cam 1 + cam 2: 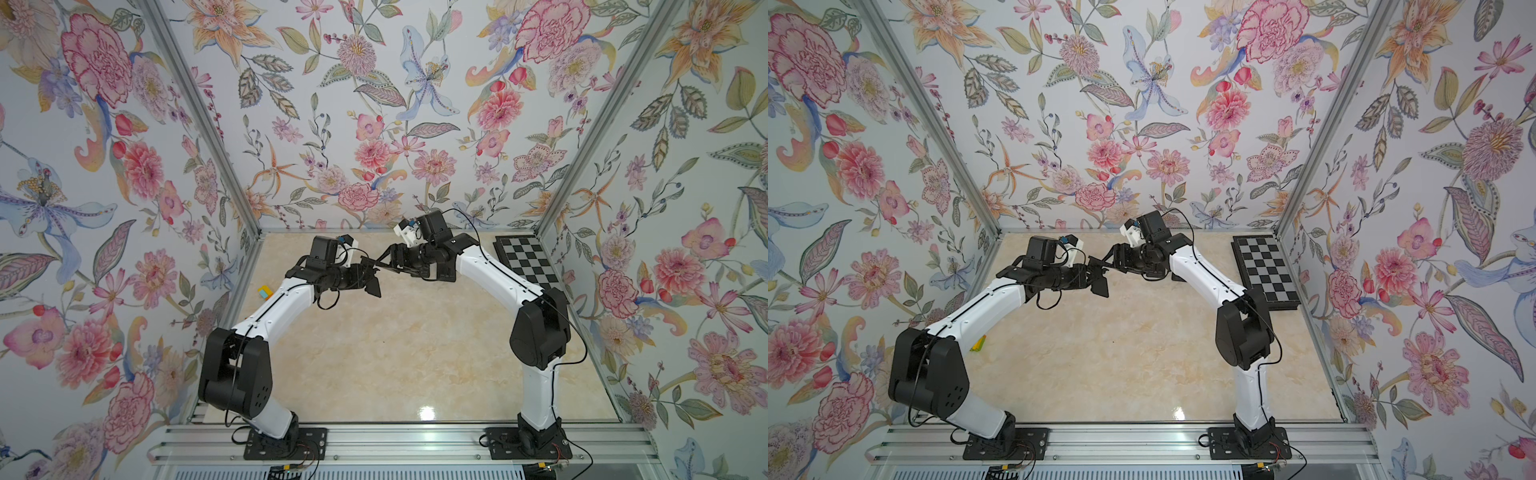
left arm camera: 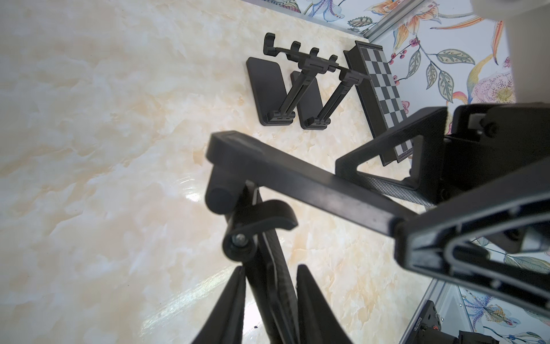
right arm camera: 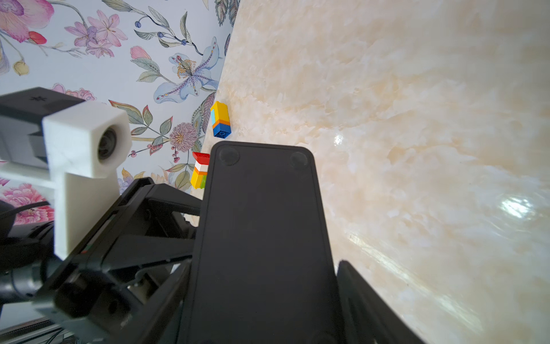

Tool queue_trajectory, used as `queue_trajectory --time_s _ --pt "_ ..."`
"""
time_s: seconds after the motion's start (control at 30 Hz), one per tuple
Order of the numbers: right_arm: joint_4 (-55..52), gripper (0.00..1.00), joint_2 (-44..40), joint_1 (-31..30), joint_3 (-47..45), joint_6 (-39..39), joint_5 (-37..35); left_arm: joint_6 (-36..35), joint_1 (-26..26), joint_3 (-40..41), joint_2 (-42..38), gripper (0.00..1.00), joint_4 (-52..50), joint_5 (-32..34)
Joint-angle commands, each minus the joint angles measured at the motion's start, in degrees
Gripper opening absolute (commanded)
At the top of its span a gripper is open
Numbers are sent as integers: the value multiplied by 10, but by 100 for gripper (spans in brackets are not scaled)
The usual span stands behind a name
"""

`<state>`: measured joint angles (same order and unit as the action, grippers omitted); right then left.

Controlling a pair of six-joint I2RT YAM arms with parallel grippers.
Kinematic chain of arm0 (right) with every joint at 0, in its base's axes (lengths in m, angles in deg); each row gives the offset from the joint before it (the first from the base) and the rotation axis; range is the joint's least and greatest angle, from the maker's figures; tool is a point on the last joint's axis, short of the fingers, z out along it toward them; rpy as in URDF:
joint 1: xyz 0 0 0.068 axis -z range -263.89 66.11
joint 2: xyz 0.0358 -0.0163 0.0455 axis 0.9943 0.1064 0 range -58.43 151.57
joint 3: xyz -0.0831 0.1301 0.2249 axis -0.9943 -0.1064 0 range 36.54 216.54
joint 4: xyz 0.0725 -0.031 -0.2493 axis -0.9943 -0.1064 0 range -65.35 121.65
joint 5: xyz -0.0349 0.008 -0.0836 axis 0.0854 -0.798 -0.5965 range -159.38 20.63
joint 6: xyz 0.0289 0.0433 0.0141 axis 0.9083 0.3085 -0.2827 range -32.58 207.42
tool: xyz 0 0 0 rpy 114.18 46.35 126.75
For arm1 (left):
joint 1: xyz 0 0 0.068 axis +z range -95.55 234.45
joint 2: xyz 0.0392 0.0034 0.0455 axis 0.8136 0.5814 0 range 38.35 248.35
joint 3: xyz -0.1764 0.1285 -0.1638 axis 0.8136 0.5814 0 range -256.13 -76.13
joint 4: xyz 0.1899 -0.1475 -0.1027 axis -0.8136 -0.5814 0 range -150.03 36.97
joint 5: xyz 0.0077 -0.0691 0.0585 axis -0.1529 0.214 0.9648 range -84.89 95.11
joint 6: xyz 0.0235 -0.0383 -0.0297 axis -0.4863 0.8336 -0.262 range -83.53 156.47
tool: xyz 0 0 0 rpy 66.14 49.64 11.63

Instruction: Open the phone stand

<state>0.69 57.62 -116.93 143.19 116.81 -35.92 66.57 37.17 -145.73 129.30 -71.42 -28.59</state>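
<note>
The black phone stand (image 2: pixel 297 178) hangs in mid-air over the middle of the table, held by my right gripper. My right gripper (image 3: pixel 265 262) is shut across the width of its flat base plate (image 3: pixel 262 208), one finger on each long edge. My left gripper (image 2: pixel 270 268) is closing on the stand's narrow arm (image 2: pixel 262 286), just behind the hinge (image 2: pixel 220 199) and a small hook (image 2: pixel 262 216). In both top views the two grippers meet nose to nose, left (image 1: pixel 1096 274) and right (image 1: pixel 1115 255).
Two more black phone stands (image 2: pixel 268 89) (image 2: pixel 309 101) stand unfolded on the table beside a chessboard (image 1: pixel 525 259) at the far right. Stacks of coloured toy bricks (image 3: pixel 220 123) (image 3: pixel 200 171) lie along the left wall (image 1: pixel 264 292).
</note>
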Motion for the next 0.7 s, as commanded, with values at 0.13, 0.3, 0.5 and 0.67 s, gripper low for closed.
queue_trajectory --time_s 0.13,0.3,0.5,0.67 --pt "-19 52 21 -6 54 -22 13 -20 -7 -17 12 9 -2 -23" --pt "-39 52 35 5 91 -26 9 -24 -7 -3 6 0 -2 -29" --pt "-64 52 57 21 142 -26 2 -29 -8 19 -9 0 -2 -34" --pt "-90 52 87 32 194 -25 1 -30 -11 29 -24 0 -2 -42"
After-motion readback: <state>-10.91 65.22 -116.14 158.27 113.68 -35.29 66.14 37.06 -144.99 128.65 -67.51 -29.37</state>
